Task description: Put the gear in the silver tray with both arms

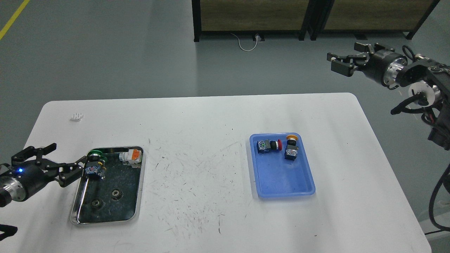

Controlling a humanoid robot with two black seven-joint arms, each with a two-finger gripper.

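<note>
Nearest the robot, the silver tray [138, 196] sits on the left part of the white table [211, 140], its dark mirror-like bottom holding two small gears [116, 193] side by side toward its near half, one [96, 203] slightly nearer than the other. At the tray's far end lie a green-capped push-button part [95, 163] on the left and a white part with an orange tab [132, 157] on the right. The left gripper [65, 165] reaches in from the left edge at table level, its jaws spread open and empty; one finger tip comes up to the tray's left rim beside the green-capped part, though actual contact cannot be told. To the right, well apart from the silver tray, a blue plastic tray [281, 179] holds two more push-button parts at its far end: one with a red cap [269, 146] lying on its side, and one with a yellow cap [291, 147] just beside it. A small white object [76, 116] rests near the table's far left corner. Farther off, the right gripper [335, 61] hangs raised beyond the table's far right corner over the grey floor [123, 52], jaws parted and holding nothing. A wooden cabinet on black legs [253, 15] stands at the back.
</note>
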